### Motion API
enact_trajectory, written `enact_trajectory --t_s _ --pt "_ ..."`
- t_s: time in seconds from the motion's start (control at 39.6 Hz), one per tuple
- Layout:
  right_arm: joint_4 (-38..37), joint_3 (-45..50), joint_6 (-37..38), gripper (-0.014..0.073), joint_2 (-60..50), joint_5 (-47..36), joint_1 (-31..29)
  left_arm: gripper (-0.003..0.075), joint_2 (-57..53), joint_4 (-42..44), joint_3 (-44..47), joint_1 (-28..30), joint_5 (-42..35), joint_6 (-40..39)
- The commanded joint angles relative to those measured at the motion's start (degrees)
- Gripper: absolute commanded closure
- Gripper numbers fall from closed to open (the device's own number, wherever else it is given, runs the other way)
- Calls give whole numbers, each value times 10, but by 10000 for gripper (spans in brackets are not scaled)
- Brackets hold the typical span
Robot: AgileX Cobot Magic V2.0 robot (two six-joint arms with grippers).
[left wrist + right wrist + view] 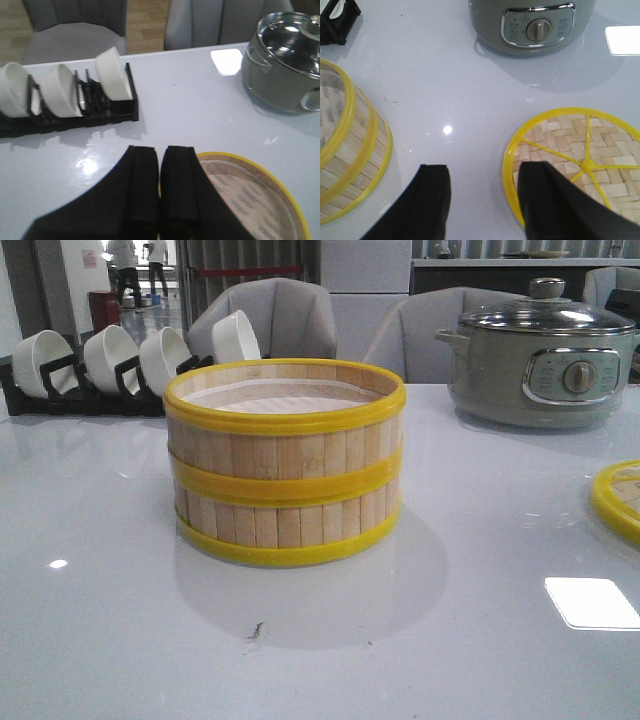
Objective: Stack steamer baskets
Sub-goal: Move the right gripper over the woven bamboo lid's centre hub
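Two steamer baskets stand stacked in the middle of the white table, the upper one [285,435] on the lower one [285,518], with the top open. The stack also shows in the left wrist view [250,200] and the right wrist view [345,150]. The woven lid [570,145] lies flat on the table to the right of the stack, at the frame edge in the front view [618,498]. My left gripper [160,148] is shut and hangs over the stack's left rim. My right gripper [487,167] is open above the lid's left rim. Neither gripper shows in the front view.
A grey electric pot with a glass lid [540,360] stands at the back right, close behind the woven lid [530,25]. A black rack of white bowls [100,365] stands at the back left [65,95]. Grey chairs stand behind the table.
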Motion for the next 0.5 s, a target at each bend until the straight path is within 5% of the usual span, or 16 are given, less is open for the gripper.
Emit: enact_trajectory --t_s 0.0,0.48 --pt "0 -22 -2 161 -8 -41 -1 635 -77 -4 44 30 -62 -6" --pt "22 -22 -2 161 -8 -31 -1 635 -415 -4 501 117 -222 -6"
